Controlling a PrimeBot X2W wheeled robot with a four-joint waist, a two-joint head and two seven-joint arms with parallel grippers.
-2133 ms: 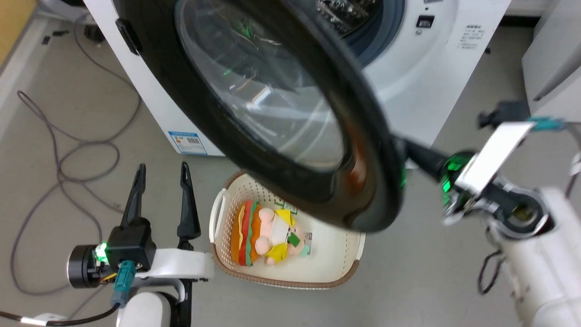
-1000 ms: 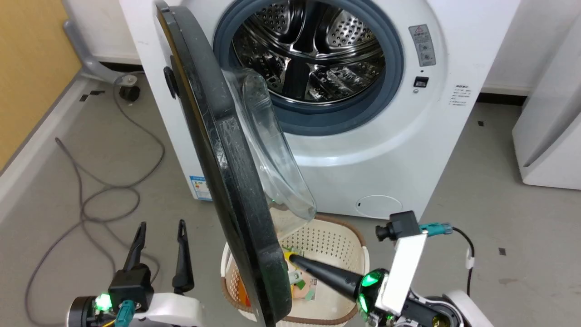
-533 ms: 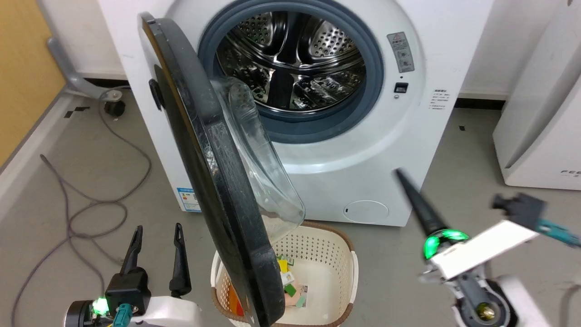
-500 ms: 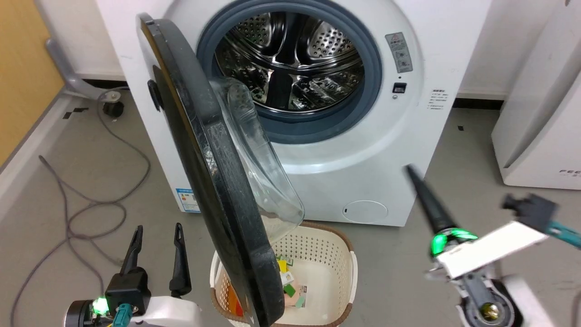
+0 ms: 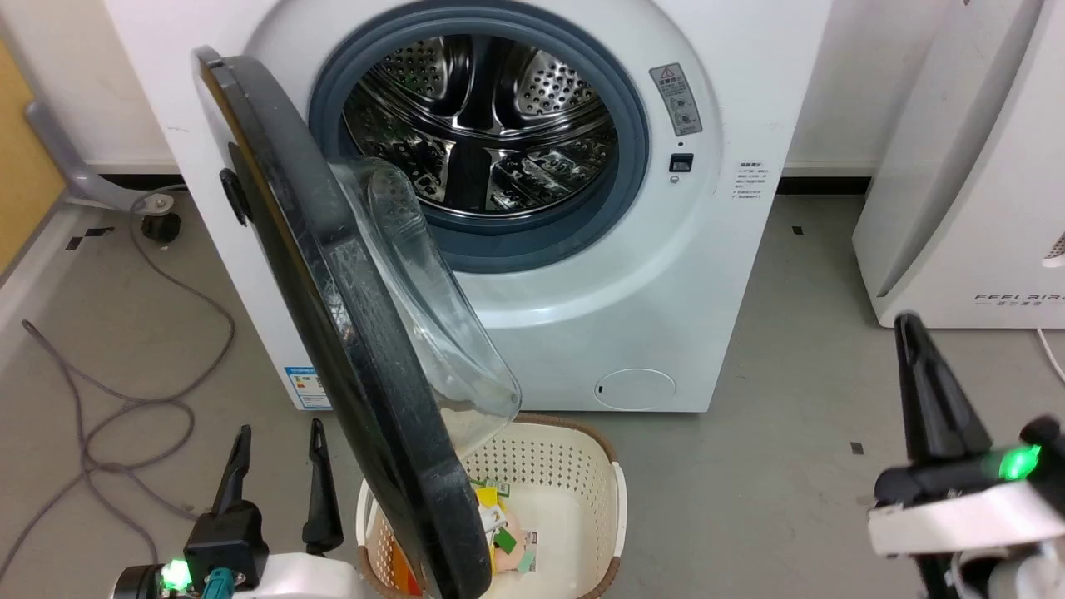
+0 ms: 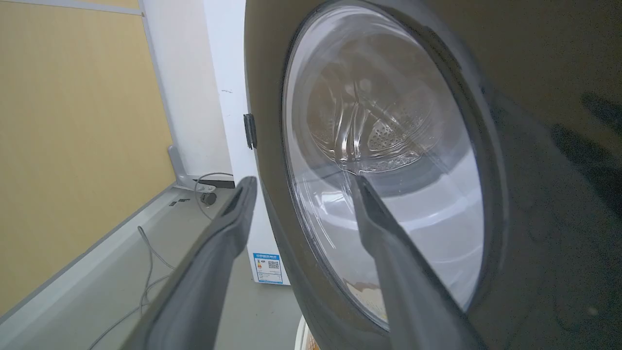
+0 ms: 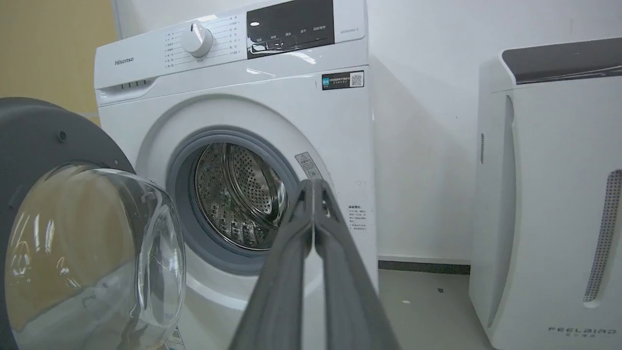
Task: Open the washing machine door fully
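The white washing machine (image 5: 599,274) stands ahead with its steel drum (image 5: 474,141) exposed. The black washing machine door (image 5: 333,333) hangs on the left hinge and juts out toward me nearly edge-on, its clear glass bowl (image 5: 416,291) facing right. My left gripper (image 5: 279,433) is open at the lower left, just left of the door's outer face (image 6: 534,146) and not touching it. My right gripper (image 5: 907,324) is shut on nothing at the far right, well away from the door. In the right wrist view its joined fingertips (image 7: 313,184) point at the machine (image 7: 243,107).
A cream laundry basket (image 5: 549,453) with colourful items sits on the floor under the door's lower edge. Grey cables (image 5: 125,399) loop across the floor at left. A white FEELBIRD appliance (image 5: 957,166) stands at right. A yellow wall panel (image 6: 73,146) runs along the left.
The door swung from across the opening to standing out edge-on. My right gripper left the door's rim and swung off to the right. The head camera shifted; the left arm moved a little.
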